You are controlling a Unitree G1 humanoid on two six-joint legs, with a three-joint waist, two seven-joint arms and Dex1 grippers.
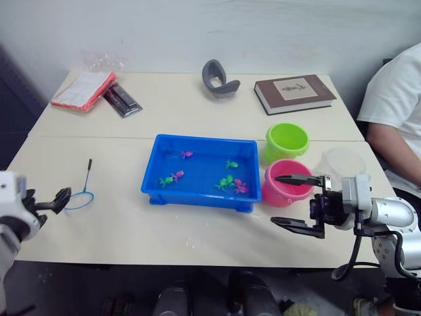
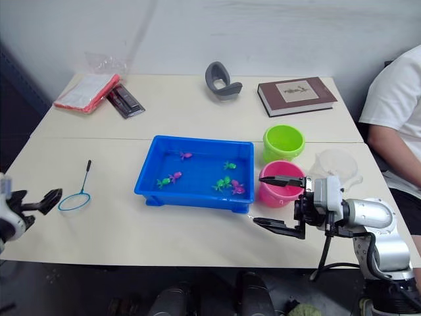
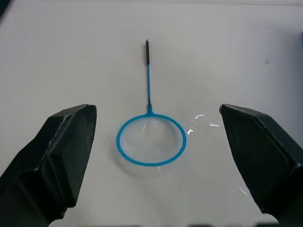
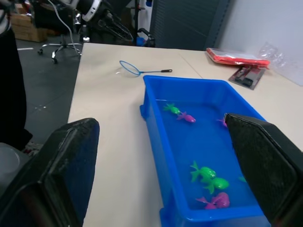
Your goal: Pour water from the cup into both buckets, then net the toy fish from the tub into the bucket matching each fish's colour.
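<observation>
Left wrist view looks straight down the left gripper [image 3: 156, 161], whose two black fingers stand wide apart and hold nothing. Between them, flat on the table [image 3: 246, 56], lies the net [image 3: 150, 138]: its light blue hoop is nearest the fingers and its thin stick points away from them, ending in a dark grip. From the head camera the same gripper [image 1: 58, 199] hovers just beside the hoop at the robot's left table edge, not touching it.

The step in hand looks like picking up the net. To do it well, I would pass over the hoop and close on the stick, since the hoop's mesh is soft and would give no firm hold. The stick is thin and lies flat, so the fingertips need to come right down to the table and straddle it squarely, or it will roll out.

The right gripper [image 1: 297, 201] hangs with its fingers spread and empty just in front of the pink bucket [image 1: 284, 184]. The green bucket [image 1: 287, 141] stands right behind the pink one, and the clear cup [image 1: 342, 163] sits to their right, near a seated person's arm [image 1: 388, 141]. The blue tub [image 1: 199, 172] is mid-table, well apart from the net, with green and pink toy fish [image 1: 227, 181] scattered inside.
</observation>
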